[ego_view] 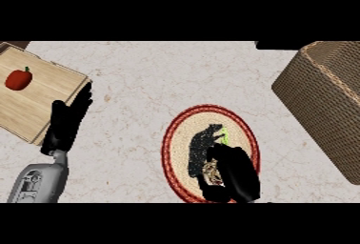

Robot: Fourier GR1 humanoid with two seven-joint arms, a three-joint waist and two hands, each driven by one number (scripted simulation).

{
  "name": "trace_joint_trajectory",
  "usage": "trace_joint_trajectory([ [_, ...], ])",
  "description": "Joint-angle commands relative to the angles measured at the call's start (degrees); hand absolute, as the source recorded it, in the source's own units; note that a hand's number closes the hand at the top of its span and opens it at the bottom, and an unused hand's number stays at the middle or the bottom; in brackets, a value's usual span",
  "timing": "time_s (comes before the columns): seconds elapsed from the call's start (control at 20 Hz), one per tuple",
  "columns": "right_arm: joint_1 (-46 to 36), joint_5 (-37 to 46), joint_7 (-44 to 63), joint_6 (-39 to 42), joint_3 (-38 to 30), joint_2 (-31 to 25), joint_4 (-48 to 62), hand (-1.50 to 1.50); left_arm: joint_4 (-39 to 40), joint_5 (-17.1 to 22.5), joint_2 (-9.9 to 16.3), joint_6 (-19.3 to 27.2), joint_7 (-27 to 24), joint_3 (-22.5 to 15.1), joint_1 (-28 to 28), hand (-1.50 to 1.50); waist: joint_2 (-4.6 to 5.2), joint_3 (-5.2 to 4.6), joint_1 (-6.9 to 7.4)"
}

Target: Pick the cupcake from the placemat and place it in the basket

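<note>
Marble-patterned counter (155, 76) carries all items. Nearest, the right hand (235, 174) curls its fingers around the cupcake (211, 170) on the round placemat (243, 125). Farther off, the left hand (67, 125) rests open beside the wooden board (42, 90); the basket (327, 95) stands far right.

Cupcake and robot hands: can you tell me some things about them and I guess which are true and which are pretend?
1. The right hand is over the round placemat, curled around the cupcake. True.
2. The cupcake is already inside the basket. False: it is still over the placemat, and the basket stands apart at the right.
3. The left hand is holding the red pepper. False: that hand is open, its fingers straight, beside the wooden board; the pepper lies on the board by itself.
4. The placemat has a red rim. True.
5. The basket is woven and brown. True.
</note>
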Motion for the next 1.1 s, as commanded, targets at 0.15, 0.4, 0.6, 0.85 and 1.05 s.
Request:
trace_joint_trajectory([
  [0.15,-3.68,1.76,-5.76,16.26,1.92,-13.97,-8.15,1.50,0.75,1.50,2.03,-1.93,-1.64,2.11,0.75,0.00,0.33,0.03,-0.84],
  [0.4,3.38,-11.72,-5.83,21.21,-4.73,-12.72,-24.58,1.50,-3.58,-0.18,-0.73,0.26,1.48,-0.21,1.70,0.00,0.24,0.12,-1.19],
  [0.6,2.28,-18.90,0.10,24.64,-7.53,-6.48,-35.59,1.50,0.03,-1.31,-1.41,0.87,-1.81,-0.54,2.00,0.00,0.34,0.07,-1.45],
  [0.85,2.52,-30.62,8.74,27.40,-15.91,-1.91,-50.10,1.50,0.81,1.35,1.52,-0.92,-0.32,3.14,-0.01,0.00,0.25,0.04,-1.98],
  [1.05,-5.26,-35.98,21.02,33.28,-21.84,-0.77,-58.16,1.50,1.34,0.11,-0.06,-0.83,-0.91,1.10,0.78,0.00,0.38,0.03,-1.10],
])
